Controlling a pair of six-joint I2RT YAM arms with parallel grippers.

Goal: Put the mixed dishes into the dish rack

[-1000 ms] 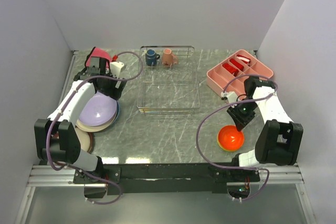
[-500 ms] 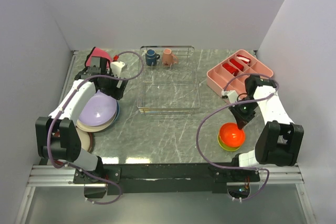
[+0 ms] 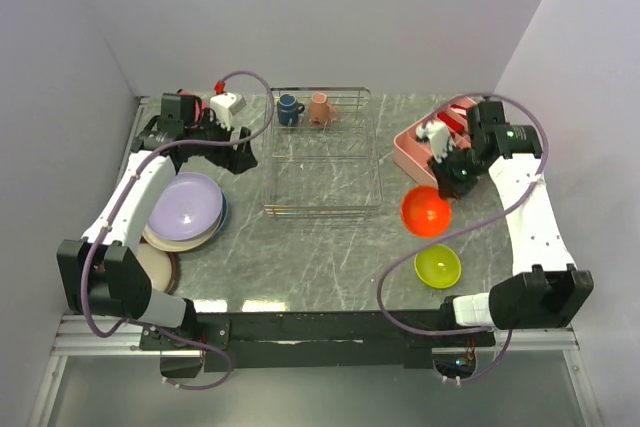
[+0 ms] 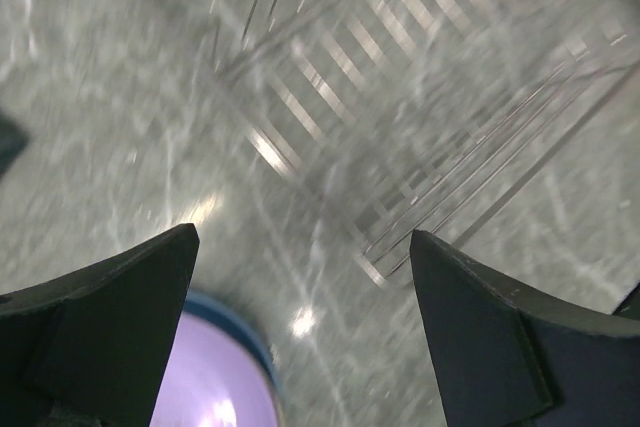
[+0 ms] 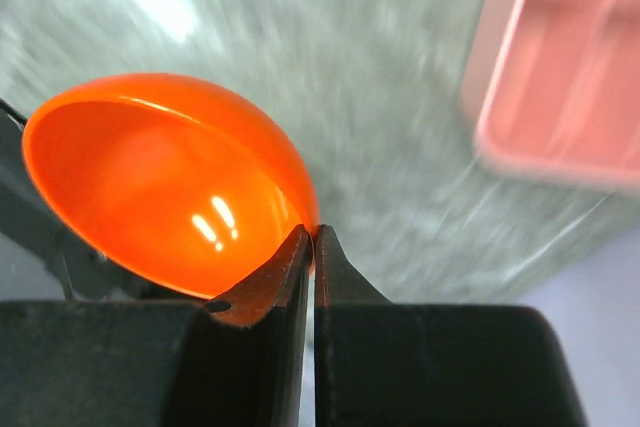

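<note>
Orange bowl [image 3: 425, 211] held tilted above marbled worktop [image 3: 300, 257], between dish rack [image 3: 320, 162] and pink tray [image 3: 410, 147]. Grip not made out from overhead. In wrist view, right gripper [image 5: 312, 237] jaws seen pinched on thin glossy rim. Left gripper [image 4: 302, 237] jaws spread, nothing held, above lavender plate [image 4: 210, 387] beside rack's thin wire. Yellow-green bowl [image 3: 437, 266] seen near front edge. Blue mug [image 3: 289, 108] and pink cup [image 3: 320, 107] seated at rack's far end.
</note>
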